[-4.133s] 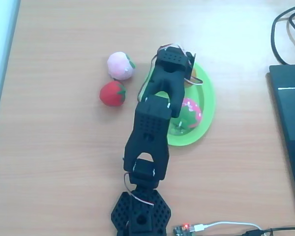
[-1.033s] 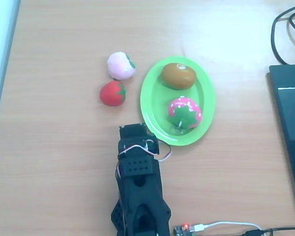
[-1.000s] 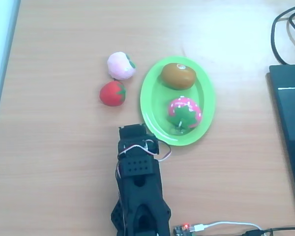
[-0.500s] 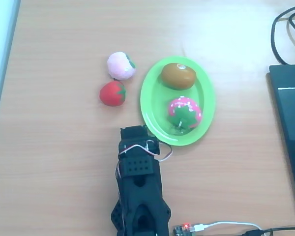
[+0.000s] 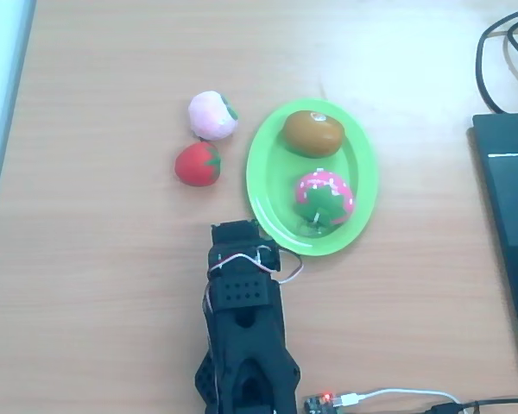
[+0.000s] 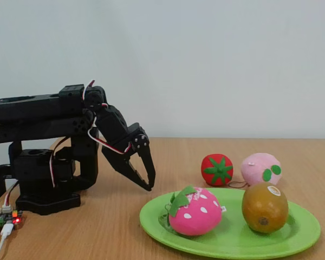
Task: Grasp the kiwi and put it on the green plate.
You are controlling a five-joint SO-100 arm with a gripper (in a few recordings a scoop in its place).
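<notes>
Wooden table, kiwi unmoved

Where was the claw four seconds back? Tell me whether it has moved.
Yes. In the overhead view the claw was over the far end of the green plate, where the kiwi now lies; it has pulled back past the plate's near rim, toward the arm's base.

Kiwi's on the plate!
The kiwi sits right of the pink strawberry on the green plate; gripper hangs empty at left, fingertips together, pointing down.
</notes>
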